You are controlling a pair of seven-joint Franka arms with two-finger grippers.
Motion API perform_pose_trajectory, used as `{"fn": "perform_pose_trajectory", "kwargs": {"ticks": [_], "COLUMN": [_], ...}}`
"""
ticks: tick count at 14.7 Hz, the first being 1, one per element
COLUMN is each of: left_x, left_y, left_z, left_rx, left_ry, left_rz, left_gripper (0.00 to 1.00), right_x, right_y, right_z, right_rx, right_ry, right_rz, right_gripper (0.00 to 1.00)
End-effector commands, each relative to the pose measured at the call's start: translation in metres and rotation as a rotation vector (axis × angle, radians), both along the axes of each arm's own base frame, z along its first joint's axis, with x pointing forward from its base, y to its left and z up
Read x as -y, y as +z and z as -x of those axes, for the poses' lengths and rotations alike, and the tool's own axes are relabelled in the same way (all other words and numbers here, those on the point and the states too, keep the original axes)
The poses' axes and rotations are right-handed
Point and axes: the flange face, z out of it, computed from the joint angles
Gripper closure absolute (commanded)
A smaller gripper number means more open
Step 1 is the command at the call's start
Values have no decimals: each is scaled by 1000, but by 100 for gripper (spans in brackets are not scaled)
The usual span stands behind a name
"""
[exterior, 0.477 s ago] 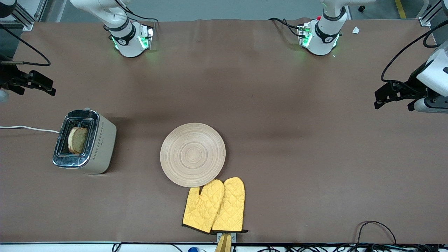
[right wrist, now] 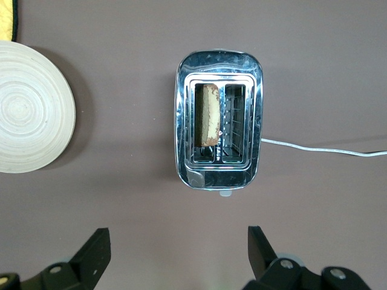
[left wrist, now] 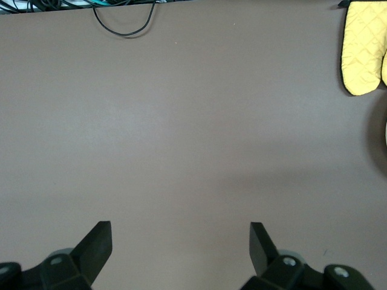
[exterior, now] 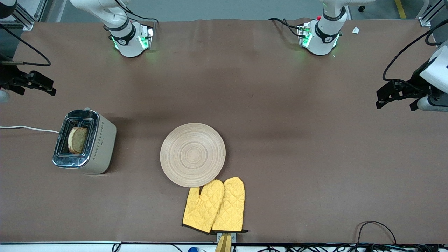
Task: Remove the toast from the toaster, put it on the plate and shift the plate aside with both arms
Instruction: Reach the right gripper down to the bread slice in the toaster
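Both end effectors hang with fingers spread wide and empty: the right end effector [exterior: 36,84] over the tabletop [exterior: 280,105] near the toaster, a fair spot to start from, and the left end effector [exterior: 395,94] waiting at its own end. On the tabletop, the plate [exterior: 193,154] lies bare mid-table, yellow oven mitts [exterior: 215,206] touching its nearer rim. The toaster [exterior: 85,141] stands upright toward the right arm's end, the toast [exterior: 77,140] on edge in one slot, easy to pinch from above.

Even overhead light, soft shadows, toaster [exterior: 85,141] glare
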Motion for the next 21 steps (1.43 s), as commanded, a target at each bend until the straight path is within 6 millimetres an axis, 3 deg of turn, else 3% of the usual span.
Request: {"fn": "perform_pose_trajectory", "kwargs": {"ticks": [1,4,7,10,15,21], "left_x": [1,0,0,0,0,0], "left_y": [4,4,4,4,4,4], "left_z": [1,1,1,1,1,1], "left_rx": [1,-1,-1,-1,-1,-1], "left_ry": [-1,0,2,2,0,0], "left_rz": [-1,-1,-1,-1,-1,-1], "left_gripper": [0,0,0,0,0,0], "right_x": [2,19,18,31,50,48], "right_y": [-36,-86,-125,-157,-189,-219], "right_z": [-4,-16,-34,-51,-68,-78], "right_rx": [5,35,3,14,45,39], "right_ry": [7,-27,-25,-44,-30,-23], "right_rz": [-9,-12,-1,12,29,38], "right_gripper": [0,0,0,0,0,10]}}
